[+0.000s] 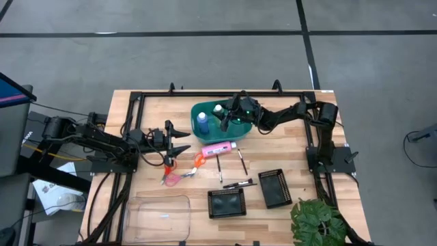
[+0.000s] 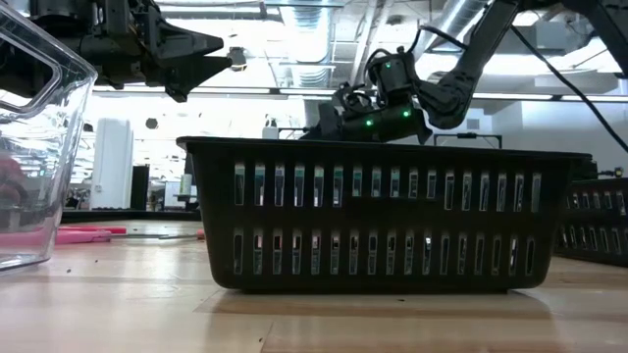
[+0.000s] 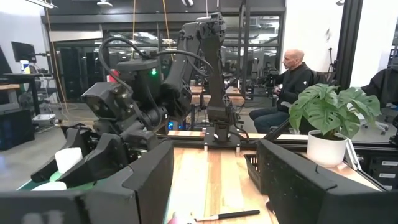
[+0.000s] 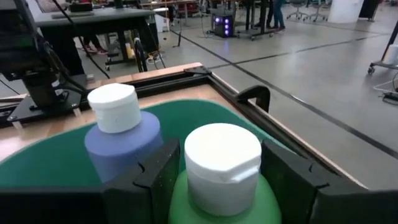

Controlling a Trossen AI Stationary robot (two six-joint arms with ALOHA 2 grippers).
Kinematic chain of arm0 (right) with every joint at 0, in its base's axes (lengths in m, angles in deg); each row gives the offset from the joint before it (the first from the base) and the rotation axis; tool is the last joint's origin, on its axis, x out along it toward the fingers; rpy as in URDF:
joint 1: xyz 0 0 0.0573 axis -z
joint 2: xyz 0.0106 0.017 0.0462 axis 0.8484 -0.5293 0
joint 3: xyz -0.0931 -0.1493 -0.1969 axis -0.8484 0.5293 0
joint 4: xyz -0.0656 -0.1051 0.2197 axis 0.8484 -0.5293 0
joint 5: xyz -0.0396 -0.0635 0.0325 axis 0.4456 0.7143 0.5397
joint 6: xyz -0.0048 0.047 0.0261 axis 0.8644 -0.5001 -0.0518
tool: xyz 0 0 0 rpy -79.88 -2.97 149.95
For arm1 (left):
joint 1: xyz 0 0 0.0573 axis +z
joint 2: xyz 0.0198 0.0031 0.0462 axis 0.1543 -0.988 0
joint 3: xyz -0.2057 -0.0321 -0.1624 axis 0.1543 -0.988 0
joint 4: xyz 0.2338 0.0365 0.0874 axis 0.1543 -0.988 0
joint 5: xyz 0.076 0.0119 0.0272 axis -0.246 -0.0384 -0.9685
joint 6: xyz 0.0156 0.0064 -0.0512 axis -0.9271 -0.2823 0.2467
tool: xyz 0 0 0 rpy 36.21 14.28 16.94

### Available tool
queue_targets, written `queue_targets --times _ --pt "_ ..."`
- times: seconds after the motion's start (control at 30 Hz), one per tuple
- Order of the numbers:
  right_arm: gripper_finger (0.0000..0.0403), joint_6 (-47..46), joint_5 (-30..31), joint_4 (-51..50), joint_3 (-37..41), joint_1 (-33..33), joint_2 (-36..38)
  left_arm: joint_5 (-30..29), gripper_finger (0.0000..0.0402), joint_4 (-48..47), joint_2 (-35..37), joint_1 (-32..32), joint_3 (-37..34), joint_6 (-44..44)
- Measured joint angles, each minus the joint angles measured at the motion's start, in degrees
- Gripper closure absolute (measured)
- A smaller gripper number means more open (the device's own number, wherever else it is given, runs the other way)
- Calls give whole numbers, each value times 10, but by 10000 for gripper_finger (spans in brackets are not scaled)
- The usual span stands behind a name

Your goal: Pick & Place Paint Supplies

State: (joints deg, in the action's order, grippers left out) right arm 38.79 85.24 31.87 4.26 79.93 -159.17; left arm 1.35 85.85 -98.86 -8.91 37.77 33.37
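Note:
In the teal basket (image 1: 205, 109) at the table's far middle, the blue bottle (image 4: 121, 146) stands beside the green bottle (image 4: 221, 186); both have white caps. My right gripper (image 1: 229, 117) reaches into the basket around the green bottle. The pink bottle (image 1: 218, 148) lies on its side on the table in front of the basket. Orange scissors (image 1: 198, 160), pink scissors (image 1: 171, 179) and thin dark brushes (image 1: 220, 168) lie flat nearby. My left gripper (image 1: 179, 140) hovers open left of the pink bottle, touching nothing. My right gripper is releasing the green bottle at its shoulder (image 4: 180, 193), just below the white cap (image 4: 222, 158), the two fingers (image 4: 155, 177) opening. The fingers come slanting down from the table's right side. The bottle is upright inside the basket; its bottom is hidden.
Two black mesh trays (image 1: 226, 202) (image 1: 275, 188) sit near the front edge, with a clear plastic container (image 1: 160, 217) to their left and a potted plant (image 1: 317, 222) at the near right corner. A black frame rail (image 1: 225, 92) runs behind the basket. A person (image 3: 292, 81) sits beyond the table.

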Motion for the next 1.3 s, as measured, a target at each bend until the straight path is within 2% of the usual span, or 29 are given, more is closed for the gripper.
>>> queue_targets --times 0.13,0.23,0.67,0.87,1.07,1.17,1.3 --pt "146 -5 0 8 0 0 1 0 181 0 0 0 0 0" --pt "126 -5 -3 11 0 -1 1 0 181 -1 0 0 0 0" --pt "118 -1 -6 84 0 -12 8 1 181 -6 0 0 0 0" --pt "118 36 -50 90 0 -37 66 3 181 -8 0 0 0 1" --pt "118 97 -94 106 1 -90 132 2 181 -24 0 0 0 18" --pt "118 115 -98 166 27 -117 149 -7 181 -36 -1 0 0 33" --pt "117 116 -95 355 111 -140 159 -17 181 -37 -16 0 1 48"
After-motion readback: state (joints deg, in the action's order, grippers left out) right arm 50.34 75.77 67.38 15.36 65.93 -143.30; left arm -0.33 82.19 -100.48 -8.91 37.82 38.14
